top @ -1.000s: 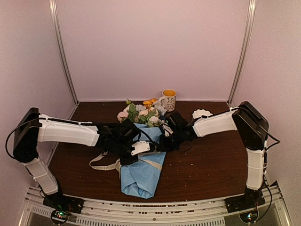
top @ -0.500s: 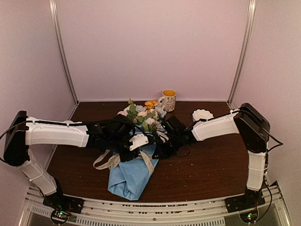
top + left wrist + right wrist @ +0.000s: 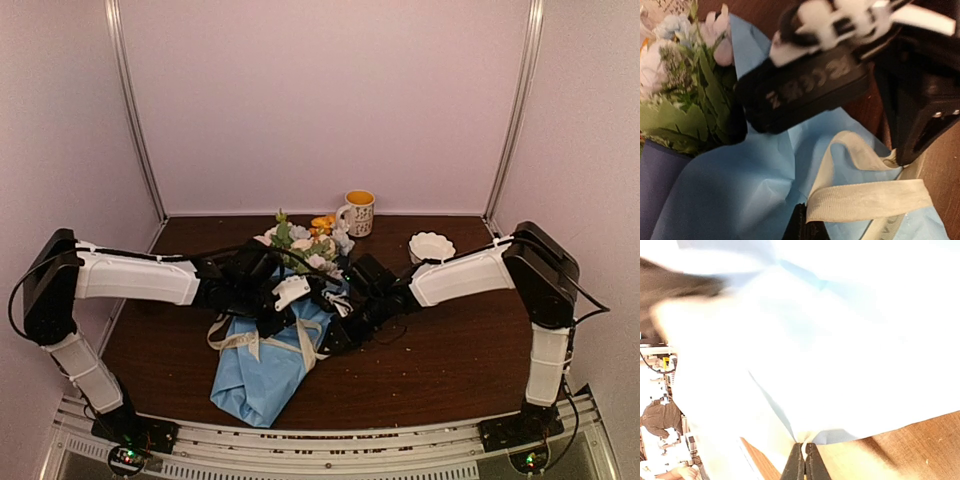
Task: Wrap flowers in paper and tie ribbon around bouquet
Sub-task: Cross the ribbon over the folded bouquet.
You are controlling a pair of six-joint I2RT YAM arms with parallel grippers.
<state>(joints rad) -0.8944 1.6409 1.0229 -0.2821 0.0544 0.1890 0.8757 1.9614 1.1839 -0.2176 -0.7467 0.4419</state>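
My left tool [image 3: 802,226] is closed. The long cream fabric ribbon [image 3: 867,200] comes out flat right at its tip, so I judge it clamped on that strip. My right tool [image 3: 804,461] also has its jaws pressed together, at the edge of the thin light blue paper sheet [image 3: 735,195]. Its own view is washed out, and I cannot tell whether it pinches ribbon, paper or nothing. Both tools sit close together over the middle of the wrap, with the right one's black body just above the ribbon loop.

Further out, the paper is already wrapped round the bunch of white, pink and pale blue flowers with green leaves [image 3: 680,85]. The blooms point to the far side and the paper's lower end points toward my bases. The whole bouquet lies on the dark wooden tabletop [image 3: 440,350]. The ribbon crosses the wrap's waist and hangs in a loose loop off its left side.

As I read it, the step in hand is the tying. To do it well I should draw the strip snug across the waist with even pull from both sides. I should avoid twisting the ribbon or crushing the thin paper, and lift little so the wrap does not unroll. The yellow-lined mug [image 3: 359,212] and the small white dish [image 3: 431,245] stand well apart behind.
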